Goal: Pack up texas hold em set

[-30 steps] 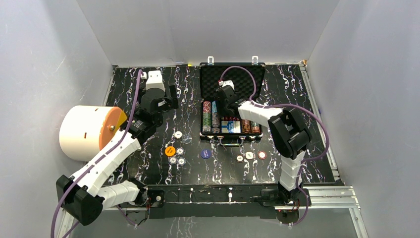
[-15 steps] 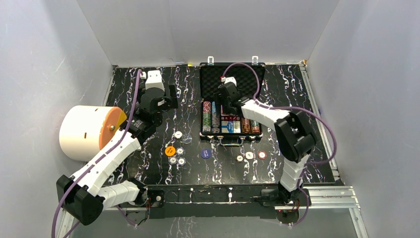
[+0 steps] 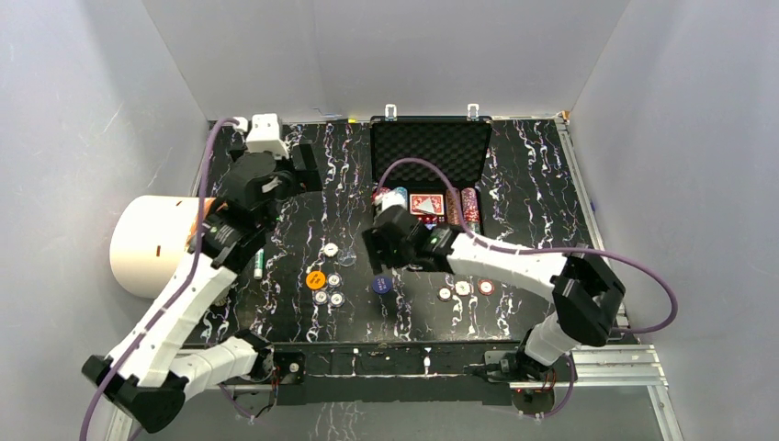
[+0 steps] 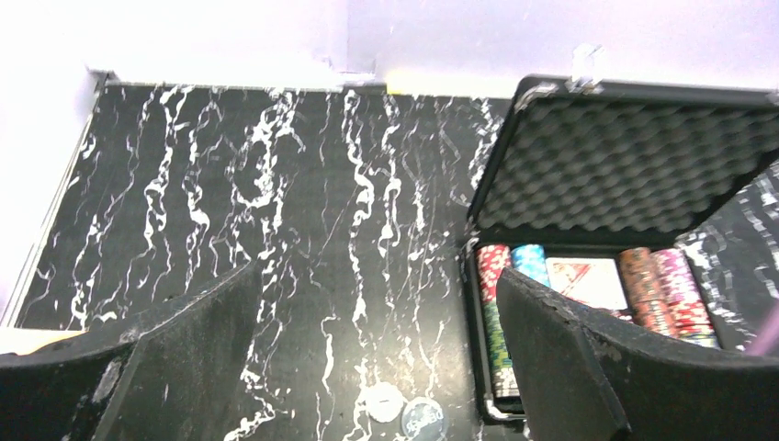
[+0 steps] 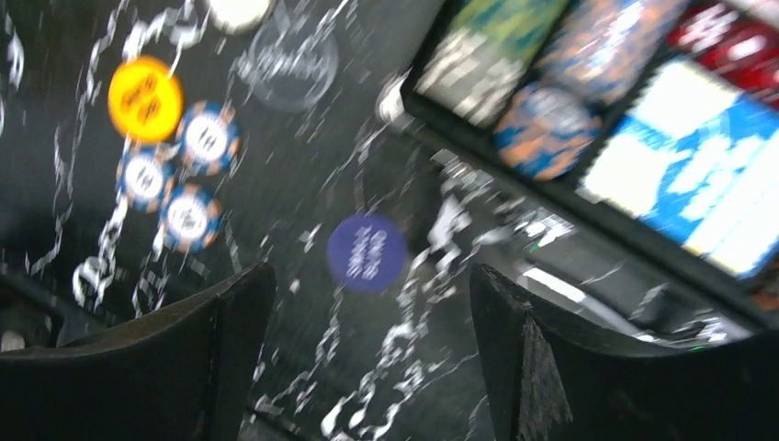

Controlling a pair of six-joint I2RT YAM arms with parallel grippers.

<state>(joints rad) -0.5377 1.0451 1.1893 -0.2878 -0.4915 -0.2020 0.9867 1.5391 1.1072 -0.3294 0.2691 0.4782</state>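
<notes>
Top view: open briefcase (image 3: 429, 152) at the table's back centre, chips (image 3: 471, 209) racked inside; loose chips (image 3: 463, 288) and blue button (image 3: 381, 284) lie in front. Left wrist: left gripper (image 4: 377, 276) jaws apart, empty, above tabletop (image 4: 276, 202) left of briefcase. Right wrist, blurred: right gripper (image 5: 372, 276) jaws apart above blue button, holding nothing.

The left arm (image 3: 181, 308) and the right arm (image 3: 503, 262) are alike: smooth white shells for the long links, chunky black housings at the joints, and a black base (image 3: 285, 366) at the foot. A purple cable (image 3: 424, 162) runs loosely along each arm in wide loops, and a white boxy block (image 3: 265, 130) sits on the left wrist. The left hand (image 4: 378, 274) and the right hand (image 5: 372, 271) each end in two broad, wedge-shaped fingers (image 4: 184, 358) of matte black with a grainy, faintly scuffed face.
</notes>
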